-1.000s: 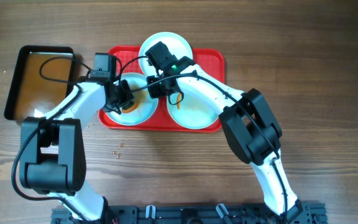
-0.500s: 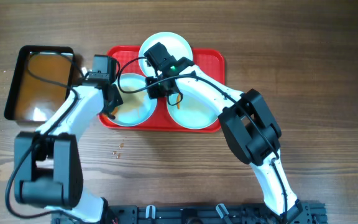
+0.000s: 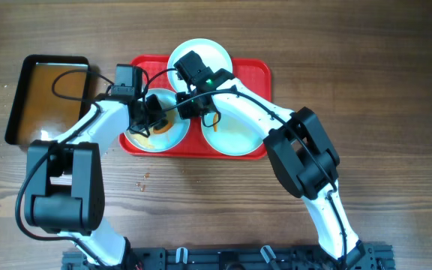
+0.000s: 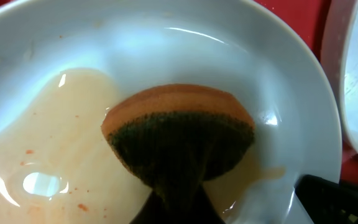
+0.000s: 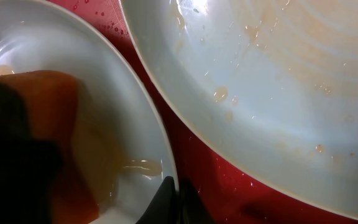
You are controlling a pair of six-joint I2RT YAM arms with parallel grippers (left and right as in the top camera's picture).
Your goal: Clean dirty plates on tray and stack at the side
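Left fingers [image 3: 154,120] have swung back over the middle of the left plate [image 3: 168,139]; half a second ago they sat at that plate's lower-left rim by the tray edge. Right arm, plates and both trays have not shifted.

Left fingers are clenched on 1 sponge [image 4: 179,118], orange with a dark green scrub face, pressed flat on the left plate. A thin brownish wet film with a few orange specks lies left of the sponge.

Right fingers [image 5: 169,200] are pinched together on the right rim of the same plate, at the bottom of the right wrist view.

3 plates, all on 1 red tray [image 3: 258,72]:
- Left plate, lower left of the tray, under the sponge.
- Right plate [image 3: 235,132], lower right, just beside the left one, with wet streaks and an orange smear near its left side.
- Top plate [image 3: 210,54], upper middle, overhanging the tray's far edge and partly under the right arm.

1 black tray [image 3: 21,97] of brownish liquid sits left of the red tray, apart from it. A few crumbs [image 3: 142,180] lie on the wooden counter [image 3: 388,75] below the red tray.
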